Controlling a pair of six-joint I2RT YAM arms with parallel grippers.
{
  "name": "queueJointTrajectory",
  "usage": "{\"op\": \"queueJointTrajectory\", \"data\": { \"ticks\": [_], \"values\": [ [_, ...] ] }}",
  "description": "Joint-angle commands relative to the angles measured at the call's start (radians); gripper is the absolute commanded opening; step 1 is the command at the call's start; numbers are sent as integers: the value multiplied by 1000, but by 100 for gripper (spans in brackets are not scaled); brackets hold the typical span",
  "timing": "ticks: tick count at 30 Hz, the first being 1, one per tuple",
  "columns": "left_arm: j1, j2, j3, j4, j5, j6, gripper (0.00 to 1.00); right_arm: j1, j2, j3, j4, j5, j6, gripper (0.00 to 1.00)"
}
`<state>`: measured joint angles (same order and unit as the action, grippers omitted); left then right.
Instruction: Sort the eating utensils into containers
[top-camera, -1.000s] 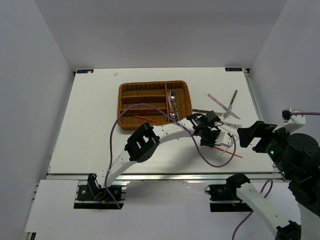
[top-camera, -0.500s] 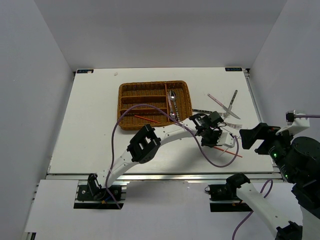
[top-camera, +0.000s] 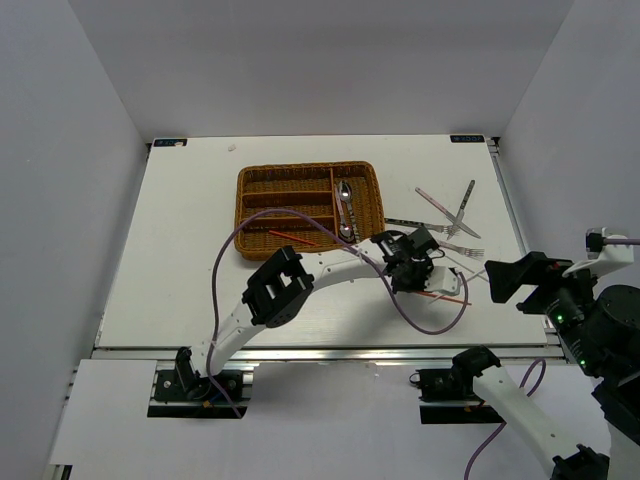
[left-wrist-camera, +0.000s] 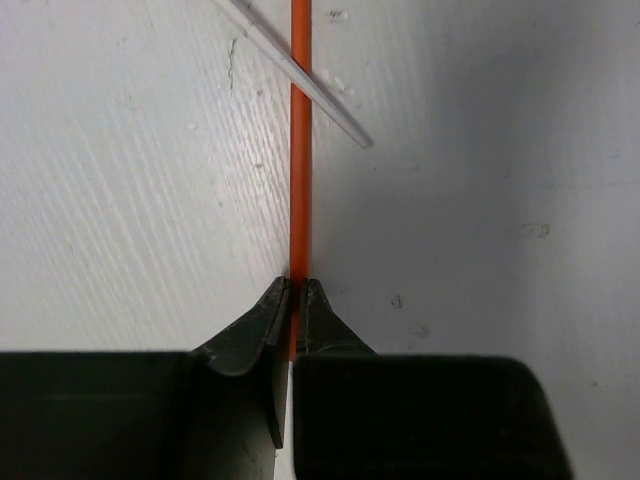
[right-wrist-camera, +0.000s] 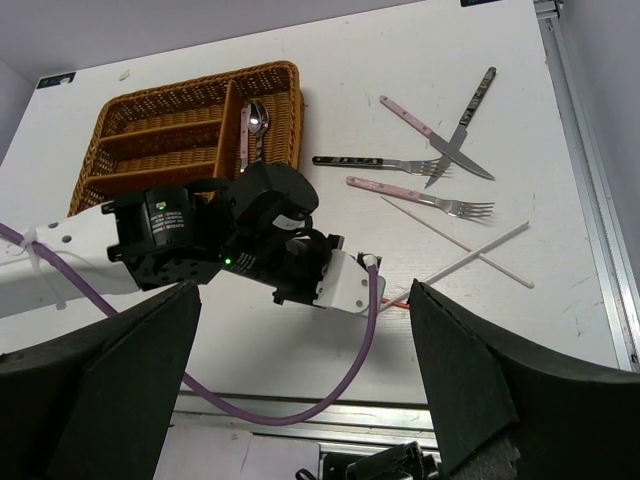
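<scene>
- Pinching the red chopstick (left-wrist-camera: 299, 150) between the left gripper's (left-wrist-camera: 297, 290) nearly closed jaws, close to the tabletop (left-wrist-camera: 130, 180), crossing a white chopstick (left-wrist-camera: 300, 75) further along; showing this most clearly in the left wrist view.
- Revealing, from the right wrist, the right gripper (right-wrist-camera: 303, 290) gaping wide and empty, well above the tabletop.
- Placing the pinch, from the top, right of the wicker tray (top-camera: 310, 167).

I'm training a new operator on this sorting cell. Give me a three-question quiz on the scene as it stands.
1. True or false: the left gripper is shut on the red chopstick.
2. Where do the spoons lie? A the wicker tray's crosswise slot; B a long slot; C the table.
3. Fill in: the other chopstick crossing it is ____.
Key: 1 true; 2 A; 3 white.
</scene>
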<state>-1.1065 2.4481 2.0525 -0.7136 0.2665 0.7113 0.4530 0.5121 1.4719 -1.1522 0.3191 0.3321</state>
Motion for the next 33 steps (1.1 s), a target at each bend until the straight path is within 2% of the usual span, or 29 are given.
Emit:
{"op": "queueJointTrajectory", "data": {
  "ticks": [1, 6, 12, 19, 33],
  "values": [
    [11, 102, -181, -198, -182, -47, 0, 1, -12, 28, 26, 5, -10, 89],
    [16, 3, -365, -133, -297, -102, 0, 1, -21, 18, 42, -15, -4, 89],
    [16, -23, -466, -155, -406, -240, 0, 1, -29, 28, 43, -22, -2, 89],
    [13, -156, -594, -147, -332, -348, 0, 0, -38, 28, 59, -37, 1, 89],
    [2, -362, -595, -172, -326, -371, 0, 1, -35, 8, 92, -68, 10, 89]
  ]
}}
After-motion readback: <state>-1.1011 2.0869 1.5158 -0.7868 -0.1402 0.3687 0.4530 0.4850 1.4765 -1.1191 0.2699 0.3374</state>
